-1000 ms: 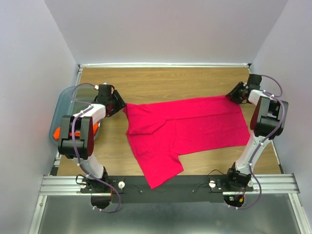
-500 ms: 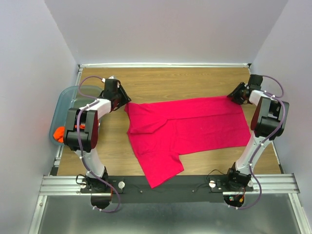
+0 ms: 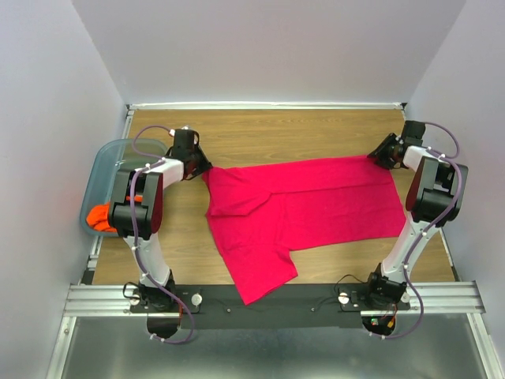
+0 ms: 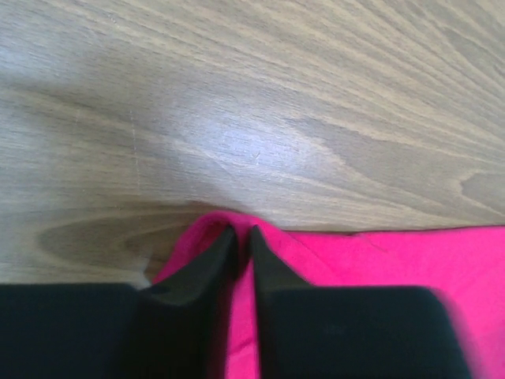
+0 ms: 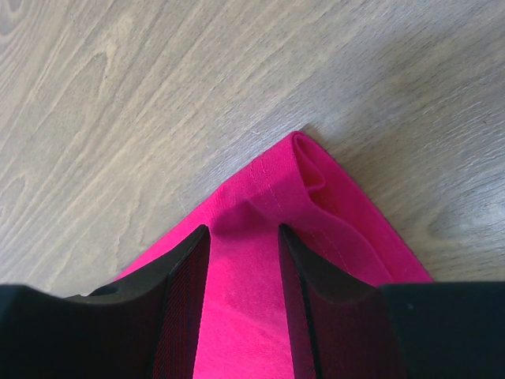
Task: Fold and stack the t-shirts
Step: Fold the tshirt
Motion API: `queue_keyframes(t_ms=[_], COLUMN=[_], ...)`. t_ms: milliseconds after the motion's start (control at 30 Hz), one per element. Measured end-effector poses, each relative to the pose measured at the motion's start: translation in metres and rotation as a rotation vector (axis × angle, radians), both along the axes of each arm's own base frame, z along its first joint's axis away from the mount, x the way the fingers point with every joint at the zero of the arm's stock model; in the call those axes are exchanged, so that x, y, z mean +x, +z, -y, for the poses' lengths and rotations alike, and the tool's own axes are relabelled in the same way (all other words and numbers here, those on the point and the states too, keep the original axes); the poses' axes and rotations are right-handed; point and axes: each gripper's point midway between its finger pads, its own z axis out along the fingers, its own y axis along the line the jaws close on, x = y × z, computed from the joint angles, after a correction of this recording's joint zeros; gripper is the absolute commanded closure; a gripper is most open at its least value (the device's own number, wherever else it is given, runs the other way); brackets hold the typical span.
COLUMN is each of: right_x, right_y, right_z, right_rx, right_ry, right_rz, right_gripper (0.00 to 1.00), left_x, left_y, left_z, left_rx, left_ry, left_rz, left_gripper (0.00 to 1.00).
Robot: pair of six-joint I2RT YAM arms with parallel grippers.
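**A:** Since the pink shirt (image 3: 316, 205) is spread across the middle of the bench (image 3: 276, 130), with one end trailing to the near edge, where is hold best taken?

**B:** At the two far corners, it is judged. The left jaws are set at the far left corner and stand almost together, with a small fold of cloth pinched between the tips. The right jaws are set at the far right corner, about half apart and astride the edge. Cloth lies flat between them, and nothing is seen to be gripped there.

**A:** How may the cloth be expected to behave once lifted?

**B:** It is judged light and limp, so sagging is to be expected between the two holds, and it will not be carried flat. No breakage is to be feared. A thin pinch at a corner can be slipped out of, though, and the loose near part may be dragged or folded under.

**A:** And the orange shirt (image 3: 98, 215)?

**B:** It is seen bunched in the bin (image 3: 106, 158) at the left, well apart from the pink one and untouched. Since neither shirt is fully folded yet, the task is judged to be near its start.
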Motion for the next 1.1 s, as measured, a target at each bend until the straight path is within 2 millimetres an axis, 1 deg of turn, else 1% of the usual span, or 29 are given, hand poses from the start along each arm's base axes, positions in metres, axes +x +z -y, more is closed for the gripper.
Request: queue_keyframes(t_ms=[33, 100, 233, 367, 433, 500, 533, 567, 667, 700, 767, 800, 833, 867, 933, 1000, 1100], right_x=[0.000, 0.000, -0.001, -0.005, -0.007, -0.007, -0.007, -0.007, -0.006, -0.006, -0.006, -0.006, -0.007, -0.007, -0.010, -0.013, -0.014], right_y=[0.000, 0.000, 0.000, 0.000, 0.000, 0.001, 0.001, 0.001, 0.002, 0.002, 0.002, 0.003, 0.004, 0.006, 0.011, 0.022, 0.053], right_z=[0.000, 0.000, 0.007, 0.026, 0.032, 0.034, 0.034, 0.034, 0.033, 0.032, 0.032, 0.032, 0.032, 0.031, 0.030, 0.028, 0.020], right_rx=[0.000, 0.000, 0.001, 0.002, 0.005, 0.006, 0.008, 0.009, 0.013, 0.012, 0.014, 0.014, 0.012, 0.010, 0.005, -0.004, -0.022], right_ry=[0.000, 0.000, -0.014, -0.054, -0.068, -0.072, -0.070, -0.068, -0.060, -0.054, -0.048, -0.044, -0.040, -0.037, -0.032, -0.024, -0.009], right_rz=[0.000, 0.000, 0.000, -0.001, 0.000, 0.002, 0.002, 0.001, 0.004, 0.005, 0.007, 0.009, 0.010, 0.011, 0.015, 0.027, 0.071], right_gripper=[0.52, 0.52, 0.52, 0.52, 0.52, 0.52, 0.52, 0.52, 0.51, 0.50, 0.49, 0.49, 0.48, 0.46, 0.43, 0.42, 0.42], left_x=[0.000, 0.000, -0.001, -0.012, -0.013, -0.012, -0.011, -0.011, -0.008, -0.006, -0.001, 0.003, 0.004, 0.005, 0.005, 0.004, -0.002], left_y=[0.000, 0.000, -0.002, -0.010, -0.011, -0.011, -0.010, -0.009, -0.006, -0.004, 0.002, 0.006, 0.009, 0.013, 0.019, 0.030, 0.054], left_z=[0.000, 0.000, -0.009, -0.022, -0.024, -0.023, -0.023, -0.022, -0.021, -0.021, -0.022, -0.022, -0.023, -0.025, -0.027, -0.030, -0.035], left_rx=[0.000, -0.001, 0.007, -0.001, -0.009, -0.014, -0.017, -0.018, -0.021, -0.019, -0.011, 0.000, 0.007, 0.019, 0.032, 0.060, 0.140], left_ry=[0.000, 0.006, 0.040, 0.081, 0.093, 0.094, 0.092, 0.090, 0.082, 0.080, 0.078, 0.074, 0.075, 0.077, 0.083, 0.088, 0.090], left_rz=[0.000, -0.002, -0.006, -0.034, -0.036, -0.029, -0.027, -0.022, -0.013, -0.008, 0.010, 0.024, 0.033, 0.041, 0.052, 0.071, 0.106], left_gripper=[0.93, 1.00, 1.00, 1.00, 1.00, 0.97, 0.93, 0.86, 0.70, 0.56, 0.45, 0.33, 0.28, 0.19, 0.13, 0.12, 0.12])
